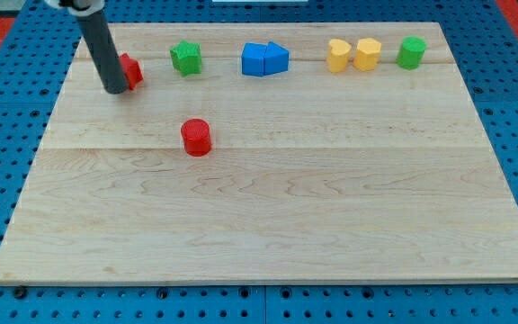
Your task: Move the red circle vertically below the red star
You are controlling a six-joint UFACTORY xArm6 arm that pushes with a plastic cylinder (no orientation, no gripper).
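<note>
Green star (186, 58), blue blocks (264, 59), yellow blocks (352, 54), green cylinder (411, 52) line the board (331, 207) top.

My tip (115, 90) touches the red star (131, 71) at the counter's (286, 225) top left. The red circle (196, 137) sits lower, to the view's right.

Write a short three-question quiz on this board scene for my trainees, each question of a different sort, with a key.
1. True or false: my tip touches the red circle.
2. Which block does my rod partly hide? A) green star B) red star C) green cylinder
3. How many yellow blocks stand in the top row?

Key: 1. False; my tip sits by the red star, up and to the view's left of the circle. 2. B. 3. Two.
</note>
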